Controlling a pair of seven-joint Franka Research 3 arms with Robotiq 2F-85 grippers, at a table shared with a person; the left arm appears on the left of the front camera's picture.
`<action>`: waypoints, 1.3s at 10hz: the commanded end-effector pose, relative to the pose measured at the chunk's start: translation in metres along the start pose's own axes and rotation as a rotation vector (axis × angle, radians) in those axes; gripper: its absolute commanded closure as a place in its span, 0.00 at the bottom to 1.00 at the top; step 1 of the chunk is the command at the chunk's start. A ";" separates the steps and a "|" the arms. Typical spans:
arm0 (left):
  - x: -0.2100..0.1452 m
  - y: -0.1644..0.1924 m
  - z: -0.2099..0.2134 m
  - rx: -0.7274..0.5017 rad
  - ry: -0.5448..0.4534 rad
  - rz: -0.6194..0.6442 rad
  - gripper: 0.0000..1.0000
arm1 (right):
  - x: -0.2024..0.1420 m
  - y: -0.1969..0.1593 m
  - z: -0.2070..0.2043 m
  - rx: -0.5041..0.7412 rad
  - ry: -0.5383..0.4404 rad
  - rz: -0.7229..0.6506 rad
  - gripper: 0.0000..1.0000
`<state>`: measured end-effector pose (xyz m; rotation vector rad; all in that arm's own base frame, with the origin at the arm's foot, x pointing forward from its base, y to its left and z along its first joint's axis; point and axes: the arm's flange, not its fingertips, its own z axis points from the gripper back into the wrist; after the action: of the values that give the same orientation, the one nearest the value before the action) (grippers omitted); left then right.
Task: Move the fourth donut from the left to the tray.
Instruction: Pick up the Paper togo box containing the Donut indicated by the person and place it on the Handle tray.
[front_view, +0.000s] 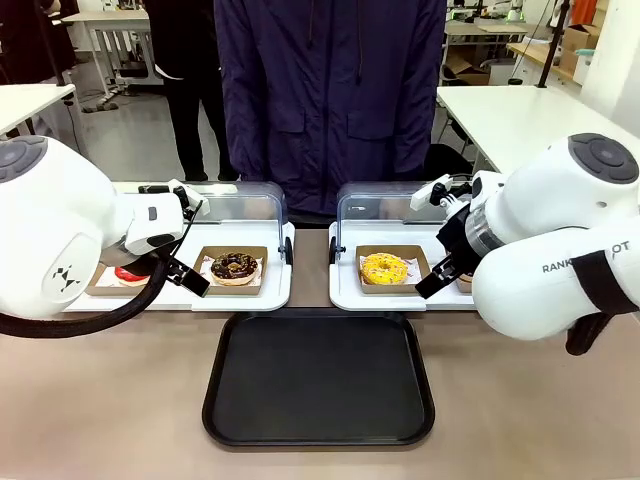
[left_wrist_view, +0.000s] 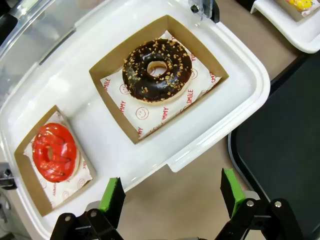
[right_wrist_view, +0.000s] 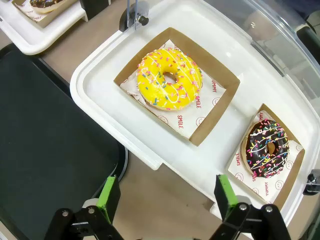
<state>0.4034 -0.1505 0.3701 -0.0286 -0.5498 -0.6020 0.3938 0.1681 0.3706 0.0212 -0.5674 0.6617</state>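
The fourth donut (right_wrist_view: 268, 148), dark chocolate with white drizzle and coloured sprinkles, lies in its brown cardboard holder (right_wrist_view: 290, 175) at the right of the right wrist view. In the front view my right arm hides it. My right gripper (right_wrist_view: 166, 196) hangs open and empty above the white tray's near rim, nearer the yellow donut (right_wrist_view: 169, 80) than the fourth donut. In the front view it is the right gripper (front_view: 432, 280). The black tray (front_view: 318, 378) lies bare at the table's front middle. My left gripper (left_wrist_view: 172, 194) is open and empty, above the table in front of the gold-sprinkled chocolate donut (left_wrist_view: 158, 70).
Two white trays (front_view: 280, 292) (front_view: 345, 292) with raised clear lids (front_view: 250, 200) hold the donuts. A red-glazed donut (left_wrist_view: 54, 151) sits at the far left. A person in a dark jacket (front_view: 330, 90) stands at the far side. The black tray's corner (right_wrist_view: 50, 140) lies beside my right gripper.
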 end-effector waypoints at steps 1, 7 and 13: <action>0.000 0.000 0.000 0.000 -0.001 0.000 0.00 | 0.000 0.000 0.000 0.001 0.000 -0.003 0.00; 0.050 0.060 0.096 -0.205 -0.032 -0.004 0.00 | 0.062 -0.072 0.101 0.102 -0.093 -0.057 0.00; -0.003 0.202 0.188 -0.545 -0.162 -0.173 0.00 | -0.038 -0.234 0.160 0.390 -0.292 0.005 0.00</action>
<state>0.4086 0.0391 0.5564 -0.5017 -0.5248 -0.8870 0.4170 -0.0550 0.5275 0.4191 -0.7048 0.7414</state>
